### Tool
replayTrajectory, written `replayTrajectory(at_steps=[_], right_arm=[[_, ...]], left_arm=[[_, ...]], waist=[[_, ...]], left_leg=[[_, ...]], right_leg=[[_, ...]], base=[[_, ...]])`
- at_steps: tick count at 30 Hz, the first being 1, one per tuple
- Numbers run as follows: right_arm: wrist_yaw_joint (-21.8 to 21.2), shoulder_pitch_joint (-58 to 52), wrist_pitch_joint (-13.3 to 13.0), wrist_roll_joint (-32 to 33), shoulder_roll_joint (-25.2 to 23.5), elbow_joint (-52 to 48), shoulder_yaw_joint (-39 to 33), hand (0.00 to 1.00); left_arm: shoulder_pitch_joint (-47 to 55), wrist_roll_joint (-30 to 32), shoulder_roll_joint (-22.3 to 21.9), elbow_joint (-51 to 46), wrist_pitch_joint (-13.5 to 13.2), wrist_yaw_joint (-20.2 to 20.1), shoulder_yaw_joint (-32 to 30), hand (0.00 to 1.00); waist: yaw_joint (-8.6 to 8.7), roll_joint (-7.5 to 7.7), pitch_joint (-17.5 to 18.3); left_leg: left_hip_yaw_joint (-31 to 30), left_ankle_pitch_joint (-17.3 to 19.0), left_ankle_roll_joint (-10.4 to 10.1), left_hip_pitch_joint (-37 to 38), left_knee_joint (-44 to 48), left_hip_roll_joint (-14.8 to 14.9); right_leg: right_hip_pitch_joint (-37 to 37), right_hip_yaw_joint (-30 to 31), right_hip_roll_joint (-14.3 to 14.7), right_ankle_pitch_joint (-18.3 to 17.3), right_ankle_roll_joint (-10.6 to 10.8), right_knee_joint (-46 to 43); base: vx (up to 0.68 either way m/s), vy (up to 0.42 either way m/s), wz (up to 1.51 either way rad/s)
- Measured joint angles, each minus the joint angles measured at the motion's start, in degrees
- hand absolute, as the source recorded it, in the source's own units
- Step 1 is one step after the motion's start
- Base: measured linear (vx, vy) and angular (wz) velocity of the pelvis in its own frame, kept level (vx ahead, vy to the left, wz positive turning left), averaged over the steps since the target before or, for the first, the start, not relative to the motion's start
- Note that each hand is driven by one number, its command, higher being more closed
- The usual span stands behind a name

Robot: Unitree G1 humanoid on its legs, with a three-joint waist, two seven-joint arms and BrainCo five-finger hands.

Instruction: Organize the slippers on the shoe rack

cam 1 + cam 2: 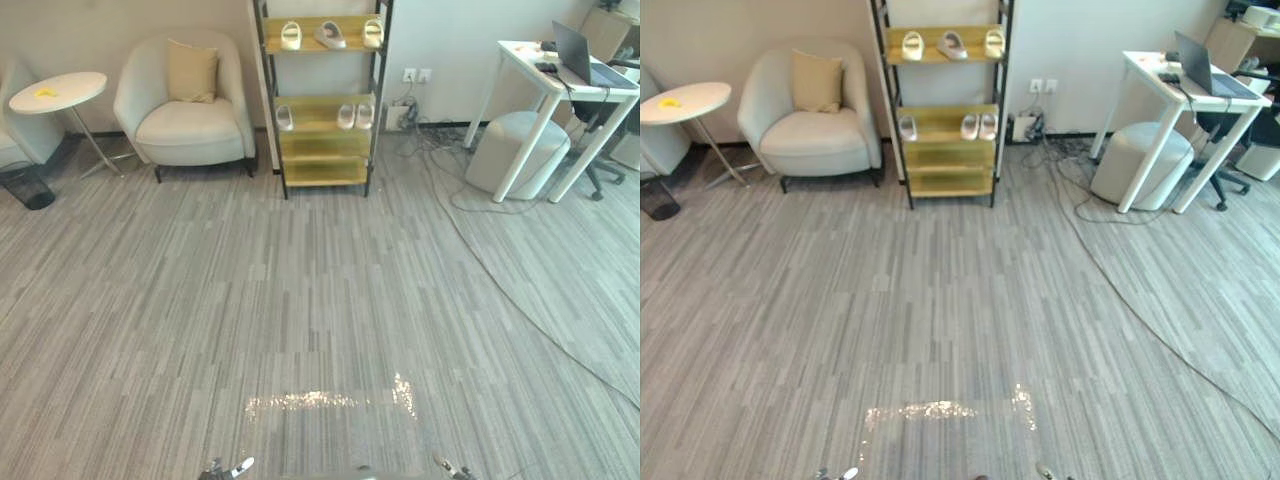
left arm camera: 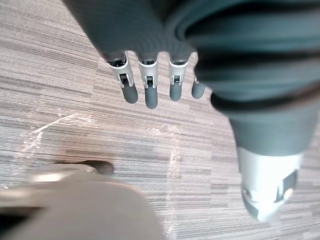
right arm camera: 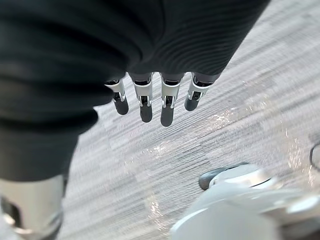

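Grey striped floor (image 1: 320,300) spreads wide before the shoe rack (image 1: 322,150) holding slippers (image 1: 330,35), while left hand (image 2: 150,89) and right hand (image 3: 167,107) hang straight-fingered, empty.

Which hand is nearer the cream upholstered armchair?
Left. The left hand hangs open on the side of the cream armchair; the right hand hangs open on the far side, both well short of it.
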State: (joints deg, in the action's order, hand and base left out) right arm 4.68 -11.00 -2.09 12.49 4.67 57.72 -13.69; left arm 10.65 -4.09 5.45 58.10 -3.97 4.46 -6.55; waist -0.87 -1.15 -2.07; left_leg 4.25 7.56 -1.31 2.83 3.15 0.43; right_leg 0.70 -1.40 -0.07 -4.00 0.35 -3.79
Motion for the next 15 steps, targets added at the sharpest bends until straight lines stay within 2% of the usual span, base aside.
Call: replayTrajectory(at_steps=[7, 10, 15], right_arm=[[0.0, 3.8, -0.7, -0.6, -2.4, 0.8, -1.9, 0.00], [-0.2, 5.6, -0.8, -1.3, -2.8, 1.9, -1.9, 0.00], [-0.1, 6.7, -0.7, -1.4, -2.7, 2.0, -1.8, 0.00]], left_arm=[[-4.0, 0.0, -1.5, 0.9, -0.7, 0.0, -1.3, 0.00], [-5.1, 0.2, -3.4, 1.1, -0.8, 0.0, -0.7, 0.00], [-6.1, 0.6, -3.8, 1.2, -0.7, 0.0, 0.2, 0.00]], waist=[[-0.67, 0.65, -1.2], [-1.02, 0.45, -1.6], [-1.11, -0.26, -3.7]], left_leg=[[0.0, -0.3, -0.2, 1.5, -1.3, -0.2], [-0.1, -0.6, -0.3, 1.6, -1.7, -0.2], [-1.0, -1.9, -0.8, 2.8, -3.4, 0.0]], right_leg=[[-2.8, -1.0, -0.1, 1.7, 0.4, 4.5], [-3.4, -1.3, -0.1, 2.1, 0.5, 5.5], [-4.4, -2.5, 0.1, 2.2, 0.4, 6.0]], base=[[0.05, 0.019, 0.03], [0.02, 0.001, 0.05], [-0.02, -0.026, 0.09]])
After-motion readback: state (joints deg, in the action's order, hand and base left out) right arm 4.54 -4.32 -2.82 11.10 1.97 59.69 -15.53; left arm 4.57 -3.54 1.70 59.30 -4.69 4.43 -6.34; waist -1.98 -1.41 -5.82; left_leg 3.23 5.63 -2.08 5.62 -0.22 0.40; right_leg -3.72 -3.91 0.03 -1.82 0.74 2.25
